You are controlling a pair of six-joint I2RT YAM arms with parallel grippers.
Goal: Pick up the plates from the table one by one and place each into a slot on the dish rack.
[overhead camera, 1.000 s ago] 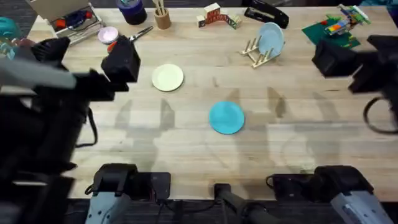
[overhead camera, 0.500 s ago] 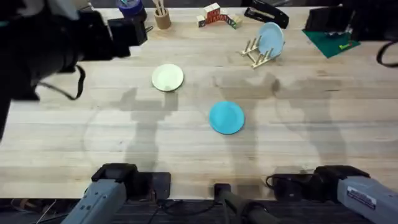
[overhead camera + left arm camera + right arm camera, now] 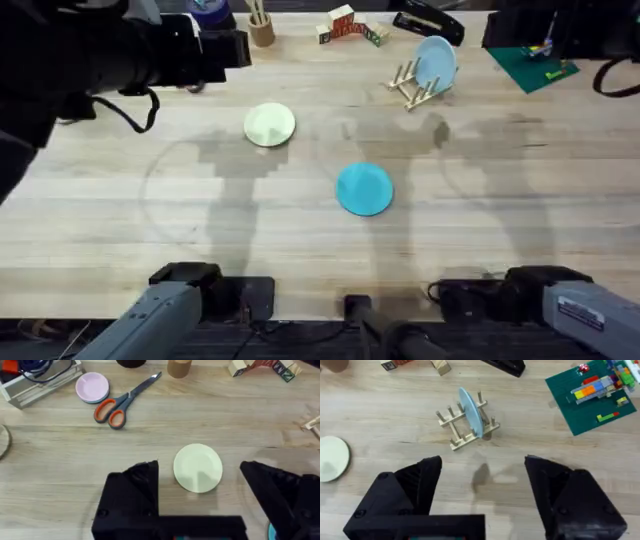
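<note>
While both arms hang high over the far side of the light wooden table (image 3: 300, 240), the two plates of the task lie flat and untouched on its planks. The cream-yellow plate (image 3: 269, 125) sits left of centre; in the left wrist view it lies (image 3: 198, 467) between the widely parted black fingers of the left gripper (image 3: 200, 490), well below them, with nothing held. The turquoise plate (image 3: 364, 189) rests nearer the middle of the table, apart from the cream one.

At the far right stands the small wooden dish rack (image 3: 465, 427), its dowel pegs upright, with a pale sky-blue plate (image 3: 471, 412) on edge in one slot (a slot near the rack's middle, as far as the right wrist view shows). The right gripper (image 3: 482, 490) hovers above the bare wood beside the rack, its fingers spread wide and empty.

Along the far edge lie orange-handled scissors (image 3: 125, 402) just beside a small pink dish (image 3: 92, 387), some wooden block toys (image 3: 345, 24), and a green baseplate with coloured bricks (image 3: 592, 392).
</note>
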